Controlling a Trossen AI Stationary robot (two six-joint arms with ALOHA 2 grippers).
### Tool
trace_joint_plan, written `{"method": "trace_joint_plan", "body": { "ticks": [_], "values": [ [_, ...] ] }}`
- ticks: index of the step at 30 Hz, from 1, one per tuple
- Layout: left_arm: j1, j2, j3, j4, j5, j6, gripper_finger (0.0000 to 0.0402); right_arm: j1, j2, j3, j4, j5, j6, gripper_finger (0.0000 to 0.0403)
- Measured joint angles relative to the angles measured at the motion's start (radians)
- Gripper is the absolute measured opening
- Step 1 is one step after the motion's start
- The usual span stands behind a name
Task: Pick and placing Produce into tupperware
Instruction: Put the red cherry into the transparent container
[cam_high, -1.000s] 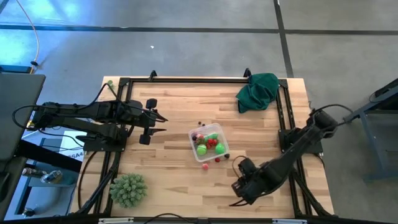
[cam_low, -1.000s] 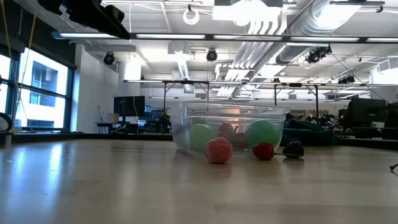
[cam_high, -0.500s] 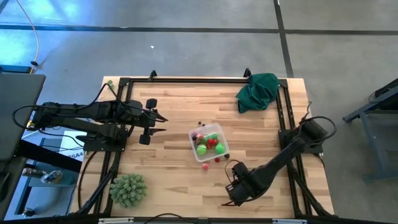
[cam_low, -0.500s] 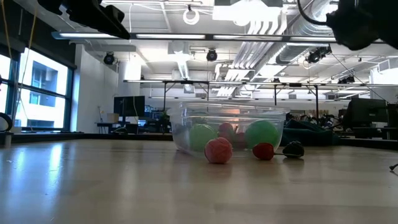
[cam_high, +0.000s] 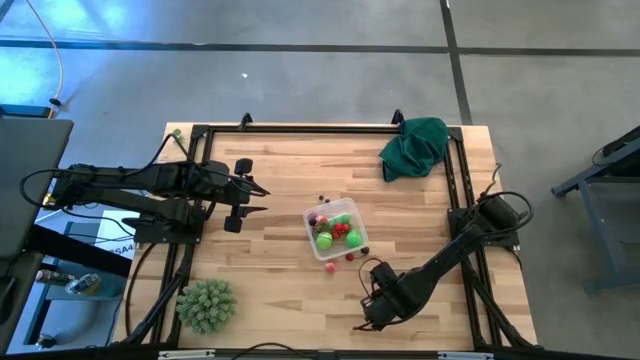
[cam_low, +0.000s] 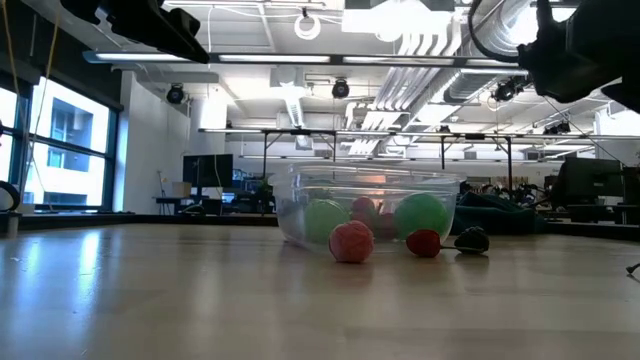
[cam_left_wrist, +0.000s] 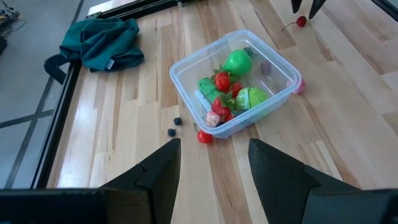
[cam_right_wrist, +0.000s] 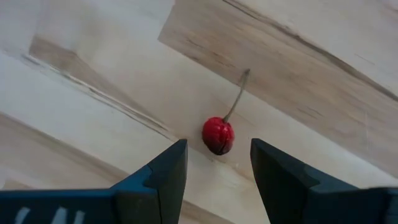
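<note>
The right tool (cam_right_wrist: 214, 180) hangs low over the near part of the tabletop (cam_high: 270, 290), its 2 fingers spread apart and holding nothing, with a small red cherry (cam_right_wrist: 218, 135) lying on the wood just ahead of the gap between them, its thin stem pointing away from the tool. To do this pick well, the tool should probably come straight down so the cherry's round body sits centred between the fingertips, then close gently on the body, not on the stem, since such a small smooth piece could roll or squirt out if pinched off-centre. The clear tupperware (cam_high: 336, 230) stands near the middle of the tabletop, well apart from the right tool, already holding several green and red pieces of produce; a few more red and dark pieces (cam_low: 351, 242) lie on the wood just beside its near wall, and from the low view it is hard to tell exactly how many. The left tool (cam_left_wrist: 211, 168) waits off to the left side, raised and facing the tupperware, its fingers partly open and empty. A dark green cloth (cam_high: 414, 146) lies at the far right corner.
</note>
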Motion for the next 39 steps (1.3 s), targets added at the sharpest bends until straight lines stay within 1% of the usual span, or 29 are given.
{"method": "trace_joint_plan", "body": {
  "ticks": [10, 39],
  "values": [
    [0.000, 0.000, 0.000, 0.000, 0.000, 0.000, 0.0179, -0.028, 0.016, 0.000, 0.001, -0.020, -0.042, 0.0167],
    [0.000, 0.000, 0.000, 0.000, 0.000, 0.000, 0.0179, -0.029, 0.033, 0.000, 0.021, -0.046, -0.042, 0.0167]
  ]
}}
